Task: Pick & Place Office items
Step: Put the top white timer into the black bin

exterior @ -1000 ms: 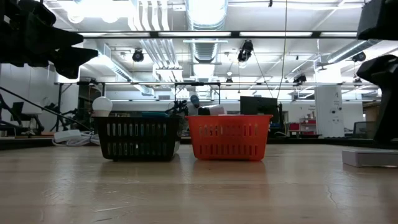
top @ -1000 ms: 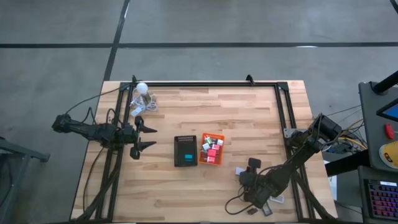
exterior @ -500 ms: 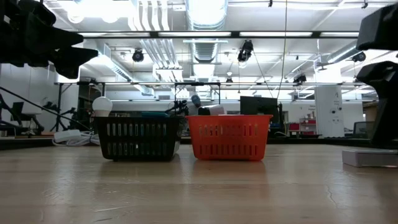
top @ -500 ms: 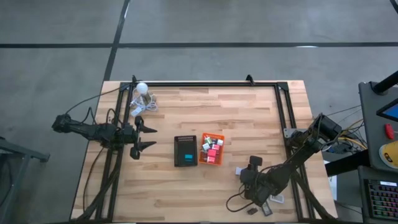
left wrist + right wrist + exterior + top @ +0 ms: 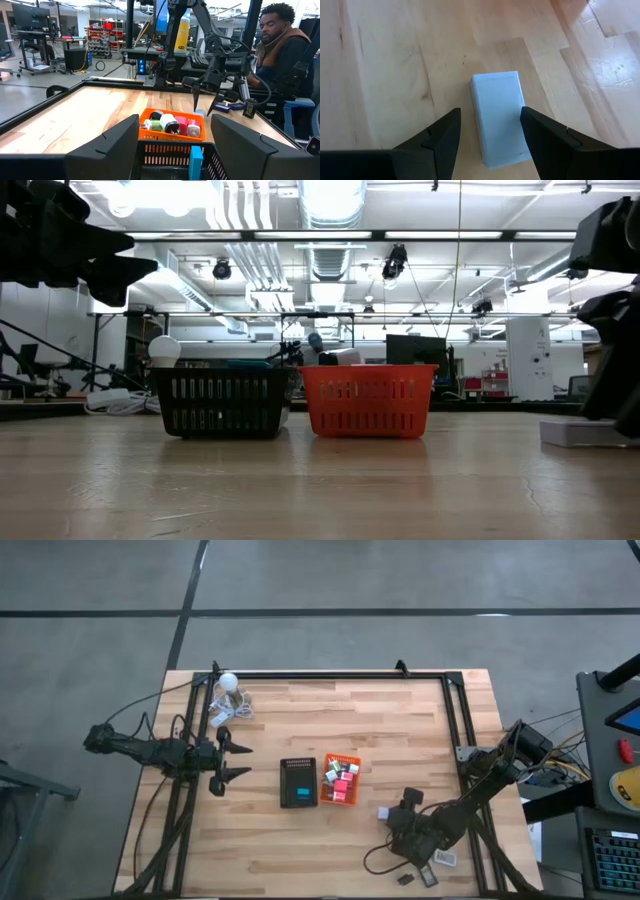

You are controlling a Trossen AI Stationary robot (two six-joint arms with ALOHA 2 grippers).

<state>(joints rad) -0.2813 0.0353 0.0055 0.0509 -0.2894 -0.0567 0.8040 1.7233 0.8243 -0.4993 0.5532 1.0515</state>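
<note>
My right gripper point(image 5: 394, 817) hangs open over a white rectangular block point(image 5: 383, 813) lying flat on the table near its right near corner. In the right wrist view the block point(image 5: 499, 117) lies between the two fingers of the gripper point(image 5: 490, 113), which stand on either side of it; I see no touch. More office items fill the orange tray point(image 5: 340, 780), and a blue block point(image 5: 195, 159) sits in the black tray point(image 5: 298, 782). My left gripper point(image 5: 242, 760) waits open, left of the trays, above the table.
A white ball with coiled cable point(image 5: 228, 688) lies at the far left corner. Flat dark rectangles point(image 5: 443, 859) lie by the right arm near the table's near edge. A black frame point(image 5: 455, 720) runs along the table's sides. A person point(image 5: 280, 50) sits beyond the table.
My right gripper has moved down toward the white block, its fingers staying apart. The left arm has kept still.
</note>
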